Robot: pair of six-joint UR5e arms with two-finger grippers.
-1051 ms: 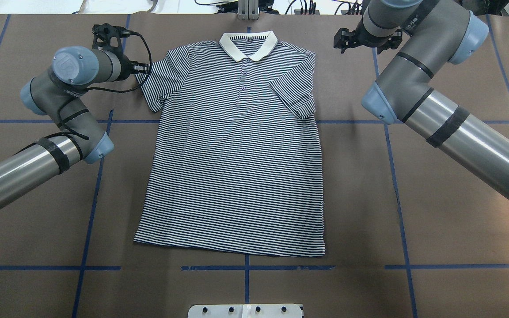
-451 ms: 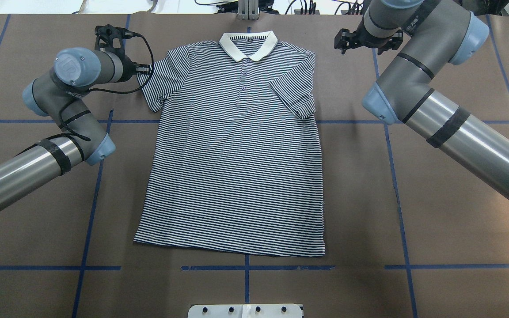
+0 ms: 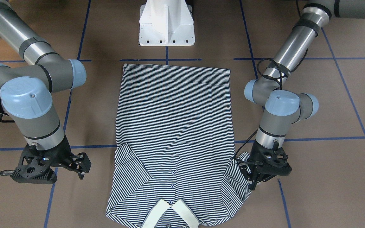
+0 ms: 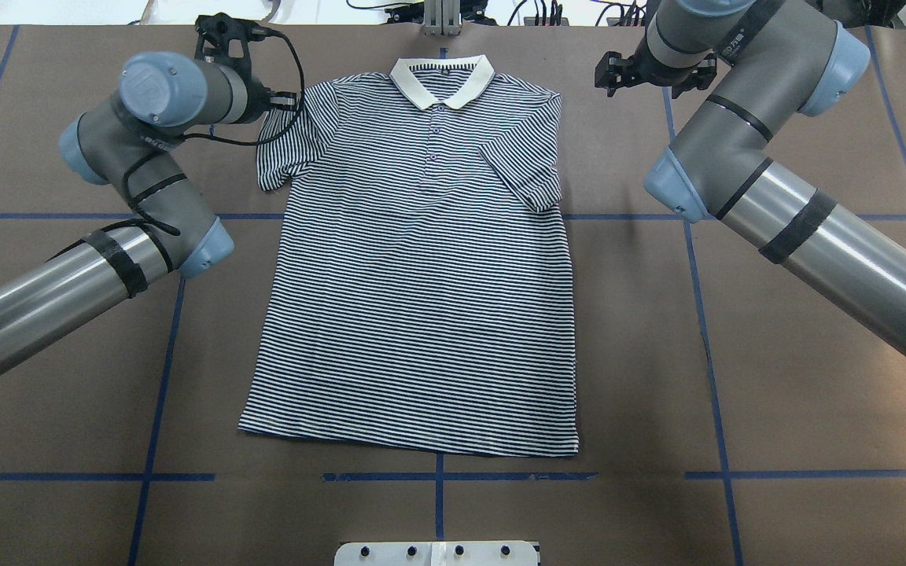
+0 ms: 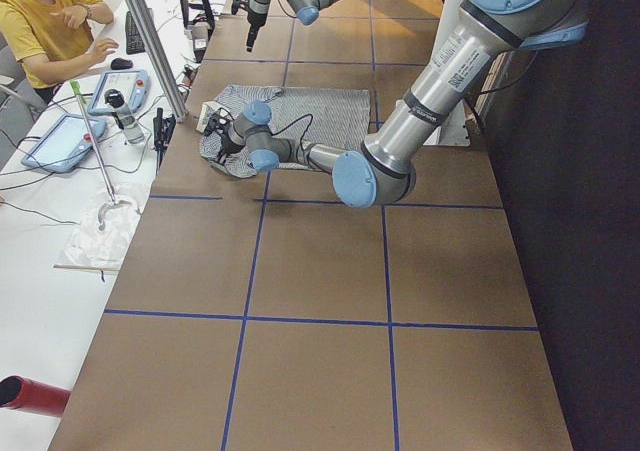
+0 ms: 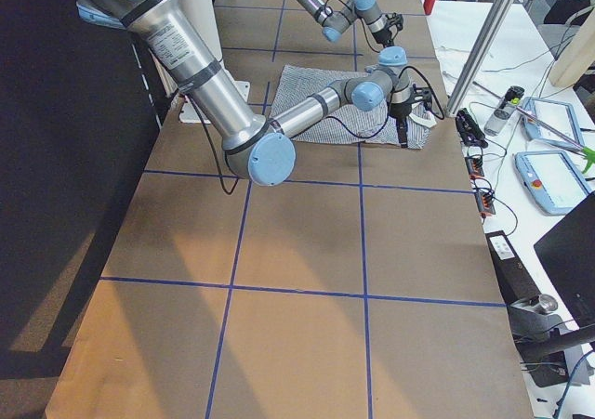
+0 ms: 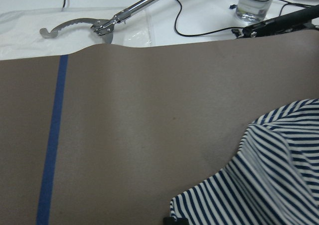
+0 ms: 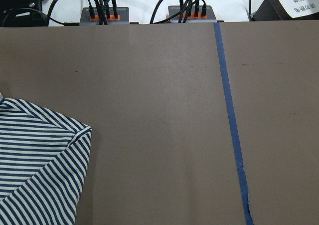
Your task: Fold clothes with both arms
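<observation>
Overhead exterior view: a brown-covered table [image 4: 815, 409] marked with blue tape lines carries one striped shirt [image 4: 421, 299]. The shirt lies front up in the middle of the table, its collar [image 4: 443, 79] toward the far edge and its hem toward the robot's edge.

The right arm [image 4: 838, 236] reaches in from the right edge. The left arm [image 4: 44, 299] reaches in from the left edge.

The sleeve on the robot's right [image 4: 528, 169] is already folded inward across the chest. The sleeve on the robot's left [image 4: 288, 149] is raised off the table.

The left gripper [image 3: 254, 181] pinches the outer edge of the raised sleeve, near the far left part of the table. The right gripper [image 3: 82, 166] hovers over bare table just beside the opposite shoulder. Its jaws look parted and hold nothing.

Likely risks from here:
- The pinch appears to catch only the sleeve's edge, so the light fabric could slip out partway through the fold.
- Nothing pins the body of the shirt. A sideways pull could drag the whole shirt toward the right edge and undo the folded sleeve.
- A black cable [image 4: 276, 130] hangs in a loop from the left wrist, close over the raised sleeve. It could snag or rumple the cloth.
</observation>
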